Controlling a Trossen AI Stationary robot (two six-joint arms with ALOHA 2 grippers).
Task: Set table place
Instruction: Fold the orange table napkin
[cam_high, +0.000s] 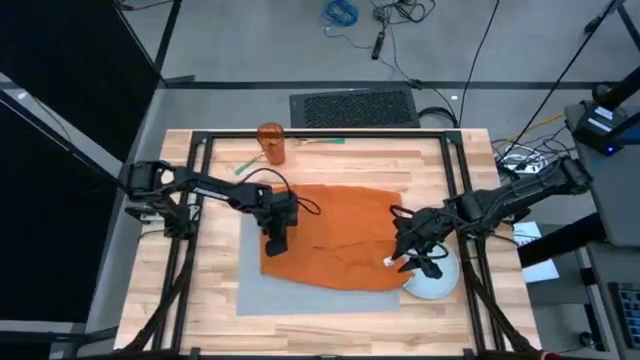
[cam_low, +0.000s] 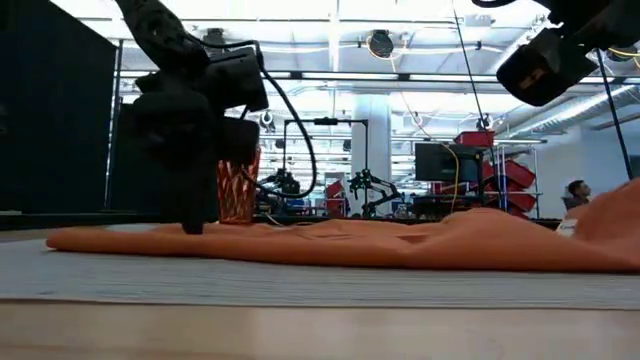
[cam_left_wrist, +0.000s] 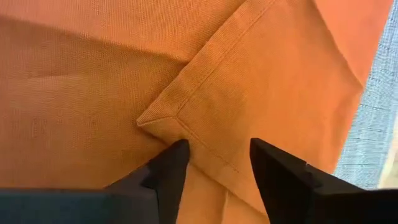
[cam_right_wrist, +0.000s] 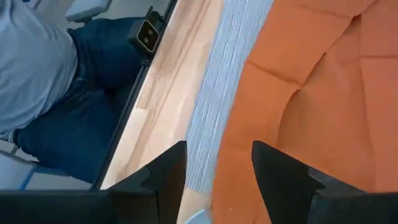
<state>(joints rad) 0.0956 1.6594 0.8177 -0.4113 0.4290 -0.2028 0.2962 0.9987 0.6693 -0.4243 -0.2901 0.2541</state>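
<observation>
- Left wrist view shows the left gripper (cam_left_wrist: 214, 163) with its two dark fingers spread, poised directly over a folded-over hemmed corner of the orange cloth napkin (cam_left_wrist: 112, 93); one finger tip looks to be touching the fabric, but nothing is pinched between them.
- From overhead, that left gripper (cam_high: 276, 240) sits at the napkin's left edge, and the napkin (cam_high: 335, 240) lies spread and wrinkled across the grey woven placemat (cam_high: 262, 296), covering most of it.
- Over on the other side, the right gripper (cam_high: 415, 255) hovers with its fingers also parted and empty, at the napkin's right edge, just beside the round pale plate (cam_high: 438, 283).
- That plate rests at the placemat's right near corner, partly under the napkin's corner.
- An orange tumbler (cam_high: 271, 143) stands well apart at the far side of the light wooden table (cam_high: 330, 330).
- Judged risk: closing on the doubled corner could catch only the top layer, so the fold opens and the cloth slips out.
- Another likely hazard: a deep pinch may snag the placemat beneath and drag it, and the plate with it, out of line.
</observation>
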